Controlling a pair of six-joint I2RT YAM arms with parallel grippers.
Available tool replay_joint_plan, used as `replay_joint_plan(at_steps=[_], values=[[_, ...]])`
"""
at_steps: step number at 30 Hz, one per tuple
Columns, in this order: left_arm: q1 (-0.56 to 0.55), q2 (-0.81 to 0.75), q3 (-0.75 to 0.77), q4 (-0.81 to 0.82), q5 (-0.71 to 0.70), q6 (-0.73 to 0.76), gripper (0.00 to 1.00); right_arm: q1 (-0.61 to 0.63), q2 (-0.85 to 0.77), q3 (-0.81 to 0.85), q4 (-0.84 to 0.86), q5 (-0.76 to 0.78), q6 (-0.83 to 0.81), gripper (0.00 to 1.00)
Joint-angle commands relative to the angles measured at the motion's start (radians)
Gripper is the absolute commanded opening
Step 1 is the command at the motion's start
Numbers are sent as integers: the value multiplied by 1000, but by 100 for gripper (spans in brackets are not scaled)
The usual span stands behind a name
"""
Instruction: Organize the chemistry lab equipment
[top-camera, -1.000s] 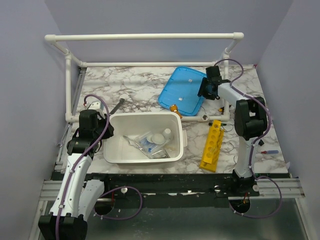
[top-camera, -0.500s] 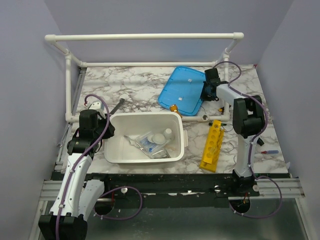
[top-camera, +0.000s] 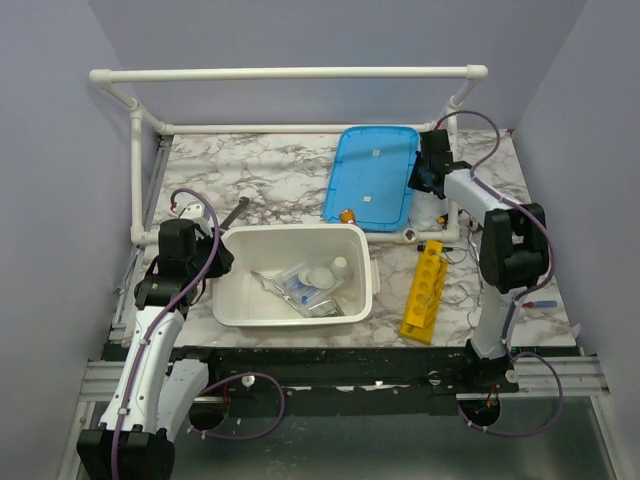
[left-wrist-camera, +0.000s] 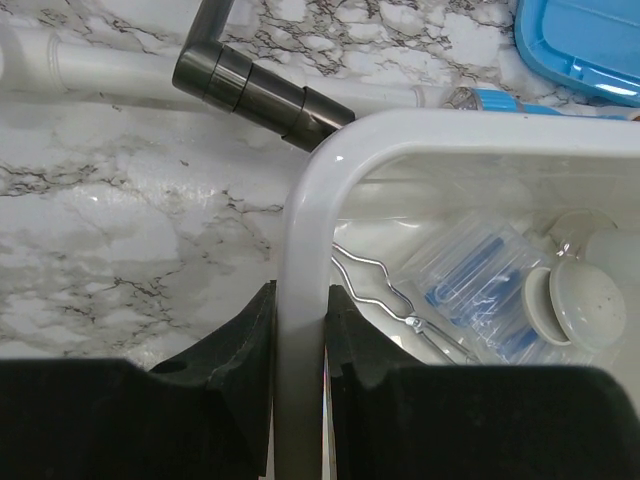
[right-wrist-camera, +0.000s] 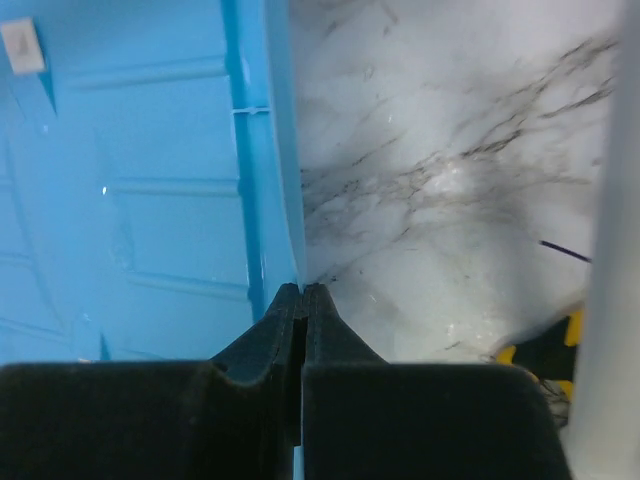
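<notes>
**A:** What has the left gripper (left-wrist-camera: 300, 345) got?

**B:** The tub (left-wrist-camera: 300, 220). Its fingers (left-wrist-camera: 240, 370) clamp the white rim, one outside the wall and one inside. Their bases are cut off by the bottom edge.

**A:** And the right gripper (right-wrist-camera: 302, 300)?

**B:** It is pinched tight on the lid (right-wrist-camera: 150, 200), at its right edge. From above, the wrist hides the fingertips.

**A:** Where is the lab gear?

**B:** Mostly in the tub. The wire tongs (left-wrist-camera: 375, 285) lie against clear packets (left-wrist-camera: 470, 280) with blue parts inside, too blurred to name. Round white pieces sit beside them, partly cut off on the right. The rack (top-camera: 425, 290) lies on the table (top-camera: 250, 160), right of the tub. The right wrist view catches only part of a small black and yellow thing, not the rack.

**A:** Anything else?

**B:** A dark rod (left-wrist-camera: 262, 92) behind the tub's corner. One end runs out of the picture, and the rim hides the other.
</notes>
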Motion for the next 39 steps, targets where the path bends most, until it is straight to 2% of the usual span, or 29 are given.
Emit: replay_joint_plan(at_steps=[1, 4, 10, 19, 21, 22, 24, 28, 30, 34, 39], values=[[-7, -7, -6, 66, 122, -88, 5, 21, -182, -51, 170, 119, -64, 1], [-10, -4, -13, 75, 131, -97, 5, 40, -243, -79, 189, 196, -113, 1], [-28, -6, -7, 105, 125, -157, 2, 41, -337, -91, 73, 254, -152, 1], [-204, 84, 27, 195, 61, -274, 1, 41, -511, -146, -98, 373, -188, 1], [-238, 109, 45, 214, 58, -283, 4, 41, -555, -163, -115, 427, -193, 1], [-247, 121, 55, 221, 62, -284, 7, 40, -575, -175, -116, 458, -197, 1], [-249, 135, 75, 230, 76, -282, 20, 41, -612, -188, -118, 511, -209, 1], [-249, 154, 146, 206, 88, -238, 64, 41, -666, -187, -163, 600, -214, 1], [-249, 162, 186, 182, 79, -206, 80, 41, -697, -191, -184, 624, -211, 1], [-249, 184, 291, 135, 24, -141, 98, 41, -752, -199, -202, 685, -215, 1], [-249, 222, 431, 126, 27, -89, 99, 41, -795, -159, -227, 754, -239, 1]])
